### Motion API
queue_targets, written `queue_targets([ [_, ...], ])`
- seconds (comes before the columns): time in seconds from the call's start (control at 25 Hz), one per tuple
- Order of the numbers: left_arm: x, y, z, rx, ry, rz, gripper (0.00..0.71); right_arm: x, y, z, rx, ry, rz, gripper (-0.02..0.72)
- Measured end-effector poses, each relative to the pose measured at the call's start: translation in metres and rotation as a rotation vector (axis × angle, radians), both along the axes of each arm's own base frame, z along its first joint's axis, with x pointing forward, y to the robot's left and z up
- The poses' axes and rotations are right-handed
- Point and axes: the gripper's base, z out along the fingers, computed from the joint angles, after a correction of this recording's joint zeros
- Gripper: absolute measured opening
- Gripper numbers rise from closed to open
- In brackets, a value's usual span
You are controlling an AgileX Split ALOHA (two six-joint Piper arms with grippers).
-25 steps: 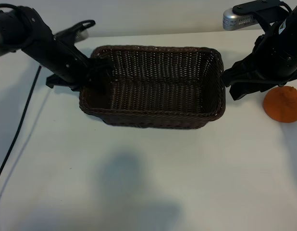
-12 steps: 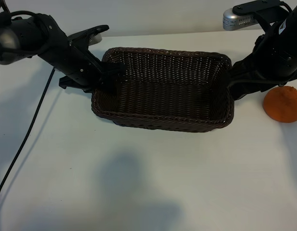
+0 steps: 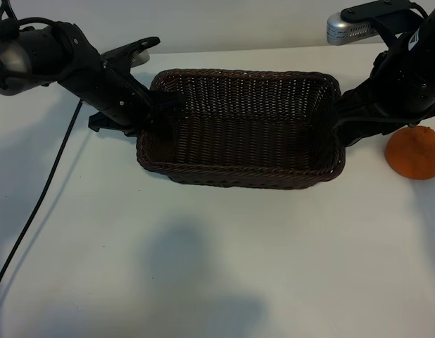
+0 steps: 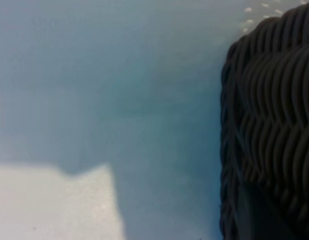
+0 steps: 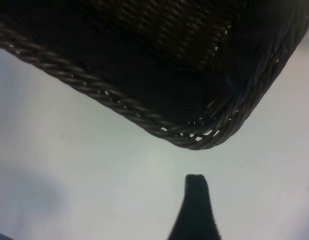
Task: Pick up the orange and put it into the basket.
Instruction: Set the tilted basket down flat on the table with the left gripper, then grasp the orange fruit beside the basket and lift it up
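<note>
The dark brown wicker basket (image 3: 238, 169) stands in the middle of the white table. My left gripper (image 3: 161, 107) is shut on its left wall, one finger inside and one outside; the left wrist view shows that woven wall (image 4: 274, 115) close up beside bare table. The orange (image 3: 414, 153) lies on the table to the right of the basket, outside it. Between the basket's right end and the orange hangs my right gripper (image 3: 342, 125), open and holding nothing. One of its dark fingers (image 5: 196, 205) shows above bare table, near a corner of the basket (image 5: 194, 137).
A black cable (image 3: 34, 204) runs down the table's left side. A silver camera is mounted on the right arm. A broad shadow lies on the front of the table.
The left gripper has pulled the basket a little to the right, closer to the right gripper and the orange; over the last half second it barely moved. The right arm stayed put.
</note>
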Motion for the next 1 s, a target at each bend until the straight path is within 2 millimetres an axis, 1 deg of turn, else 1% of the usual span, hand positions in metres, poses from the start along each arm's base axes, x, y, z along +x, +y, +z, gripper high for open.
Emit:
queue_targets([
  [0.08,0.000,0.000,0.000,-0.005,0.006,0.015,0.153,0.000,0.000,0.000,0.000,0.000,0.000,0.538],
  [0.12,0.000,0.000,0.000,-0.007,0.008,0.019,0.166,0.000,0.000,0.000,0.000,0.000,0.000,0.538],
  [0.16,0.000,-0.001,0.000,-0.010,0.011,0.023,0.195,0.000,0.000,0.000,0.000,0.000,0.000,0.538],
  [0.2,-0.001,-0.001,0.000,-0.014,0.018,0.026,0.234,0.000,0.000,0.000,0.000,0.000,0.000,0.538],
  [0.4,-0.003,-0.001,0.000,-0.021,0.045,0.022,0.535,0.000,0.000,0.000,0.000,0.000,0.000,0.538],
  [0.44,-0.003,-0.002,0.001,-0.022,0.049,0.020,0.580,0.000,0.000,0.000,0.000,0.000,0.000,0.538],
  [0.52,-0.004,-0.002,0.001,-0.023,0.056,0.020,0.628,0.000,0.000,0.000,0.000,0.000,0.000,0.538],
  [0.64,-0.005,-0.001,0.008,-0.023,0.046,0.021,0.647,0.000,0.000,0.000,0.000,0.000,0.000,0.538],
  [0.8,-0.007,0.003,0.027,0.008,0.007,0.031,0.647,0.000,0.000,0.000,0.000,0.001,0.000,0.538],
  [1.0,-0.009,0.007,0.040,0.049,-0.016,0.031,0.647,0.000,0.000,0.000,0.001,0.001,0.000,0.538],
])
